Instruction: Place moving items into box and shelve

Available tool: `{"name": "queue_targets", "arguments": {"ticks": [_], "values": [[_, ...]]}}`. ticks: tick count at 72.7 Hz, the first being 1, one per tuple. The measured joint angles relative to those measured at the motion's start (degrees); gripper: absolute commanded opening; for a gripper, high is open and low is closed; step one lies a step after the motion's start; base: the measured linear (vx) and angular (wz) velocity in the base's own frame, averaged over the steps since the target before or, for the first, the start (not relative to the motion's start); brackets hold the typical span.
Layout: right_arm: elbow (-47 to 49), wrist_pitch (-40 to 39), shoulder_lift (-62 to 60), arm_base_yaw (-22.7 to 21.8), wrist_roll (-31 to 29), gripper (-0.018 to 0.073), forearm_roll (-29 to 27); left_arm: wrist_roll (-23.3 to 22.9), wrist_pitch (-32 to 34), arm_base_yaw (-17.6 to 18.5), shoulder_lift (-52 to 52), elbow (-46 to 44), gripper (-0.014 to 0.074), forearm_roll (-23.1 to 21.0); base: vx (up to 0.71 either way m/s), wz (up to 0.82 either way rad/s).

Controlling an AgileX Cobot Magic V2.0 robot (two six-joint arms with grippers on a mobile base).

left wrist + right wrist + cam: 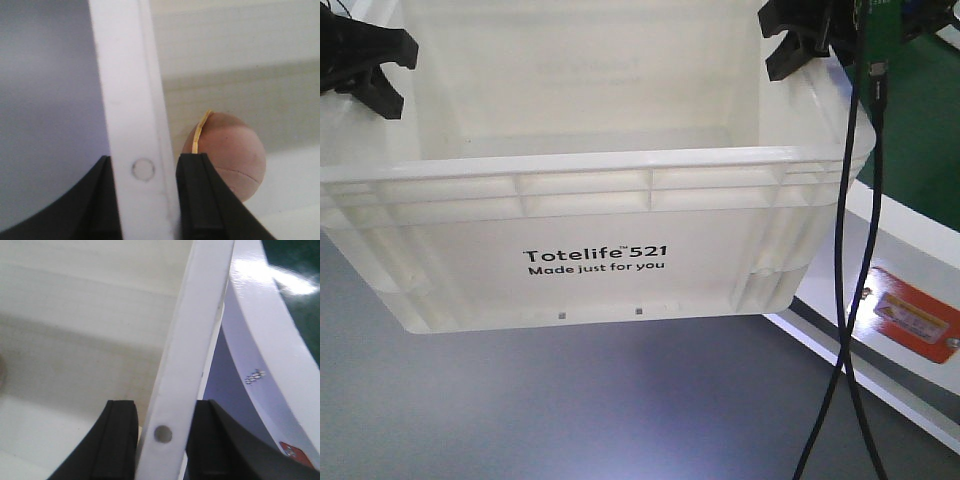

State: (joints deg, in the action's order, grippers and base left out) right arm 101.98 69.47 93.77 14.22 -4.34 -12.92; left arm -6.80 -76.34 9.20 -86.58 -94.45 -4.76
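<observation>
Box [590, 215], white and ribbed at the rim, printed side toward the front camera, apparently lifted clear of the grey floor [570, 410] and looking a shade off level. Inside, close to the left wall, a brownish rounded item [230, 155] with a yellow strip along its edge, resting on the floor.

Pinched at the left rim by the left gripper [145, 167], black fingers closed on either side of the white lip. Pinched likewise at the right rim by the right gripper [162, 427], one finger inside the wall and one outside. Only a narrow lip in each grasp, so probably little margin against slipping.

Best carried slowly, with both arms at matched height and matched spacing; otherwise a risk of twisting the rim out of one grip, or of rolling the loose item about. Worth minding the black cable [850, 300] hanging just beside the right end, and the white table edge [880, 250] with its orange label [915, 315] below.
</observation>
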Motion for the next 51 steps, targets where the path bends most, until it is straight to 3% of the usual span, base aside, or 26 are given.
{"name": "queue_targets", "arguments": {"ticks": [51], "values": [[0.00, -0.05, 0.00, 0.00, 0.00, -0.0004, -0.05, 0.00, 0.00, 0.00, 0.00, 0.00, -0.0004, 0.00, -0.10, 0.66]]}}
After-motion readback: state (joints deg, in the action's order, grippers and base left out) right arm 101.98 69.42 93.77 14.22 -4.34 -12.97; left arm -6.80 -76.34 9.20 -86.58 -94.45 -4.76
